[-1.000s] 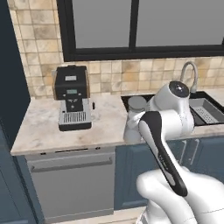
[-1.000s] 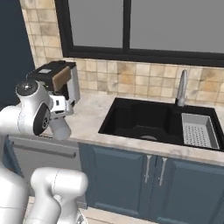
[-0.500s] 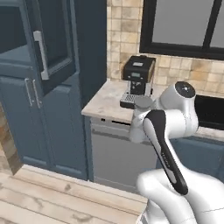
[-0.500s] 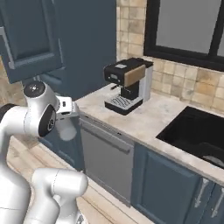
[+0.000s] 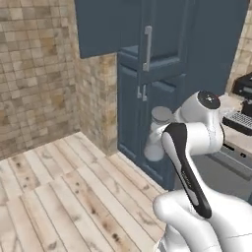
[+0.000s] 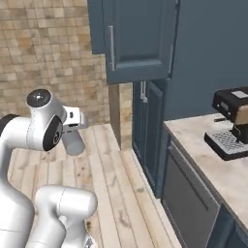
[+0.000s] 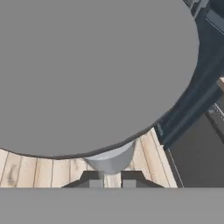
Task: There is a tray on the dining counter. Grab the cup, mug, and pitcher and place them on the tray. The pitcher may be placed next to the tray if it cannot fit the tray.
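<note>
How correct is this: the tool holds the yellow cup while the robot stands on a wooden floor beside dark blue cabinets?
Not quite. The tool is shut on the grey pitcher, not on a yellow cup; the hand view shows this. The wooden floor and the dark blue cabinets are as you say.

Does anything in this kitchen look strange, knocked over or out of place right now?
Nothing looks spilled or broken. One unusual sight is the grey pitcher, held in the gripper above the wooden floor rather than standing on a counter. The coffee machine sits upright on its worktop.
</note>
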{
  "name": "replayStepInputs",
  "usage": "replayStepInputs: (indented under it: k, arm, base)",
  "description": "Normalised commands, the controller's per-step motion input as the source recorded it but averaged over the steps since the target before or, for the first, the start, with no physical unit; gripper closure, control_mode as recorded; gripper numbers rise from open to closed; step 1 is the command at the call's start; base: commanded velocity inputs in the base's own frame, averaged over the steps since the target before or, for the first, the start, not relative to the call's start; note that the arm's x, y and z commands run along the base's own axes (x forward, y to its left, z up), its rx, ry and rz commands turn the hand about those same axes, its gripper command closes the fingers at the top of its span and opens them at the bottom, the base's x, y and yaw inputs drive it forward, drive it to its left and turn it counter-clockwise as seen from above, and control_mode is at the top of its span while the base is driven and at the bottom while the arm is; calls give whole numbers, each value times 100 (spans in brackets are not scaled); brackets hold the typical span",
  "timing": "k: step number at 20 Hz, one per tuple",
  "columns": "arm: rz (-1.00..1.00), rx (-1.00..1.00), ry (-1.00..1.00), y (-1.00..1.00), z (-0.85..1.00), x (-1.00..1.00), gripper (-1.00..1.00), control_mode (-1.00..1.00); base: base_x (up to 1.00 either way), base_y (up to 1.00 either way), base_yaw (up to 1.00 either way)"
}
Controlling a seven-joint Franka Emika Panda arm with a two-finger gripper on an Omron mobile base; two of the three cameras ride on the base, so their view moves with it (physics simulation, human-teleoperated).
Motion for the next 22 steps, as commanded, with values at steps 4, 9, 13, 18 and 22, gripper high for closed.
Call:
replayStepInputs:
  k: [4,9,13,18,22]
  arm:
    - [0,0,0,0,0,0,100,100]
    - [0,0,0,0,0,0,100,100]
    - [0,0,0,0,0,0,100,100]
    - [0,0,0,0,0,0,100,100]
    - [0,0,0,0,0,0,100,100]
  base:
    - [-35,0,88]
    - [2,0,64]
    - [65,0,18]
    - [100,0,-8]
    - [100,0,-16]
